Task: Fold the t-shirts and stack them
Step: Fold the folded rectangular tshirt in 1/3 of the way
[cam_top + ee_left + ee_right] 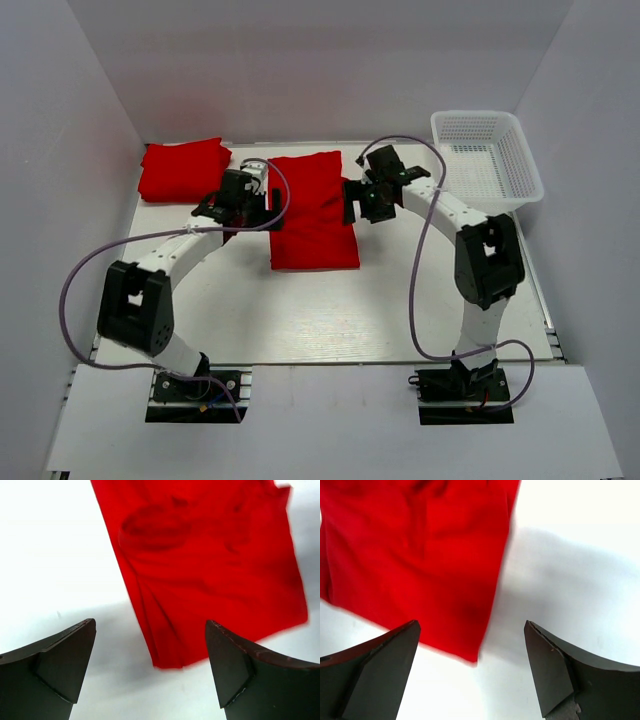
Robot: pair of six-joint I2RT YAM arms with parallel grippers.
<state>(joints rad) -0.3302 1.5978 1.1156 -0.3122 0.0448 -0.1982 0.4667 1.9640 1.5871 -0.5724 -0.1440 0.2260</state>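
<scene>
T-shirts: I count two, the centre t-shirt (312, 212) and the far t-shirt (183, 170) at 10 o'clock.
Mesh basket (487, 160): one, at 2 o'clock.
Left jaws: apart, empty.
Right jaws: apart, empty.

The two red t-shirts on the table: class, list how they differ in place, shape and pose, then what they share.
The centre t-shirt lies near the middle of the table; the corner t-shirt sits at its far left corner. The centre t-shirt is a long, flat rectangle; the corner t-shirt is a shorter, wider, puffier bundle. Both are plain red and folded.
</scene>
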